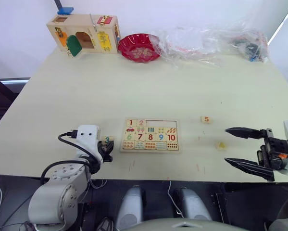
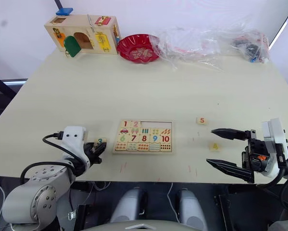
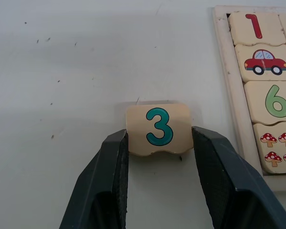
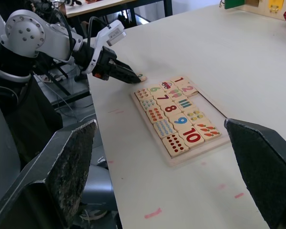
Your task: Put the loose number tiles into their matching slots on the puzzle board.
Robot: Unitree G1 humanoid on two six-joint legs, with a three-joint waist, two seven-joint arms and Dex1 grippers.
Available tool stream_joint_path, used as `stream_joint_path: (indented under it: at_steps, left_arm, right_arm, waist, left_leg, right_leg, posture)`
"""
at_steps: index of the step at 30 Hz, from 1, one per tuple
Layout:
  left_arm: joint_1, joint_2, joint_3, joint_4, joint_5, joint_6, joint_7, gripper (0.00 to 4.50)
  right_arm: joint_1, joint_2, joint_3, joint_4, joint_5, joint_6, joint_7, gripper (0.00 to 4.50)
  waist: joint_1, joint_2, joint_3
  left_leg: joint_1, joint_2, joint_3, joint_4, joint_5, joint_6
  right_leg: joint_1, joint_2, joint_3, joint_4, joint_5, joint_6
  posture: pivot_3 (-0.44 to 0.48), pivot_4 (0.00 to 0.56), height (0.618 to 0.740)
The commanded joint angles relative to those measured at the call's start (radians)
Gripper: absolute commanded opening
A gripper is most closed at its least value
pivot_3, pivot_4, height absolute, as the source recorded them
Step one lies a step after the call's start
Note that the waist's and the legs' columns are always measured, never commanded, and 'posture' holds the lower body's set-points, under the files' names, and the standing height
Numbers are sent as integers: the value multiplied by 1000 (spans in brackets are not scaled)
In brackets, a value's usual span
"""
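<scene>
On the pale worktop [image 1: 182, 91], the puzzle board [image 1: 150, 135] lies with tiles 1 and 2 seated and 3 top-row slots open. The right gripper [image 2: 226, 151] hangs near the worktop's front edge, fingers spread wide and empty, with tile 5 [image 1: 206, 119] and tile 4 [image 1: 221, 145] loose nearby. The left gripper [image 3: 159, 157] pinches tile 3 [image 3: 159, 128] just beside the board's left edge; it likely needs a level lift and squaring over the slot right of tile 2.
</scene>
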Motion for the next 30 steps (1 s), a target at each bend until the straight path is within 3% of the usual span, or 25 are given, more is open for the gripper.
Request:
stream_joint_path:
  at_steps: [1,4,6,10,16,17,20,21,22,26,30]
  left_arm:
    - [2,-22,44,-37,-2,38,-12,2020]
    - [0,-9,108,-78,-42,62,-83,3138]
    - [20,49,189,-111,-104,62,-199,3138]
    - [99,279,323,-55,-228,-52,-455,3138]
    - [223,580,386,245,-323,-454,-922,3138]
    - [232,650,358,374,-282,-613,-1051,3138]
    - [166,804,247,680,-229,-926,-1338,3816]
    - [122,837,202,753,-221,-988,-1394,4362]
    - [88,859,165,812,-212,-1040,-1434,4443]
    - [-150,975,-154,1051,-186,-1322,-1474,4443]
    - [-361,952,-366,1208,-147,-1436,-1474,4443]
  right_arm:
    - [-8,4,-3,-25,5,-16,0,4500]
    - [-7,8,-3,-31,8,-16,-2,4500]
    - [-5,11,-5,-35,11,-16,-3,4500]
    - [8,17,-10,-49,15,-19,-3,4500]
    - [14,26,-8,-72,3,-33,-8,4500]
    - [16,27,-10,-75,-1,-39,-8,4500]
    - [13,33,-7,-83,-7,-51,-20,4500]
    - [11,34,-3,-85,-10,-55,-24,4500]
    - [7,35,2,-86,-13,-57,-29,4500]
    - [8,46,14,-109,-18,-65,-51,4500]
    - [8,60,31,-126,-30,-76,-73,4500]
  waist:
    - [0,0,0]
    - [-1,0,0]
    - [-4,0,0]
    - [-4,0,0]
    - [2,2,1]
    - [2,3,2]
    - [3,5,3]
    - [5,7,4]
    - [5,9,5]
    - [3,9,5]
    - [3,9,5]
  left_leg:
    - [0,0,0,0,0,0]
    - [0,0,0,0,0,0]
    - [0,0,0,0,0,0]
    - [0,2,0,-1,0,0]
    - [0,3,-4,-1,-1,-2]
    - [-1,3,-4,-1,-2,-4]
    - [-1,3,-3,-4,-3,-5]
    - [-1,3,-3,-4,-3,-5]
    - [-1,3,-4,-4,-3,-5]
    - [-3,3,1,-6,-3,-5]
    - [-3,1,4,-12,-1,1]
  right_leg:
    - [0,0,0,0,0,0]
    - [0,0,0,0,0,0]
    - [0,0,0,0,0,0]
    - [-1,1,-1,0,0,-1]
    - [-3,-5,-1,-1,-1,0]
    - [-3,-5,-1,-2,-1,0]
    - [-5,-12,-3,-3,0,-2]
    - [-5,-13,-5,-3,0,-2]
    - [-5,-15,-7,-3,0,-2]
    - [-7,-23,-14,-5,1,-3]
    - [-7,-17,-14,-9,1,-3]
  posture:
    - [0,150,740]
    - [0,150,740]
    - [0,150,740]
    - [0,150,740]
    - [0,150,740]
    - [0,150,740]
    - [0,150,740]
    - [0,150,740]
    - [0,150,740]
    - [0,150,740]
    - [0,150,740]
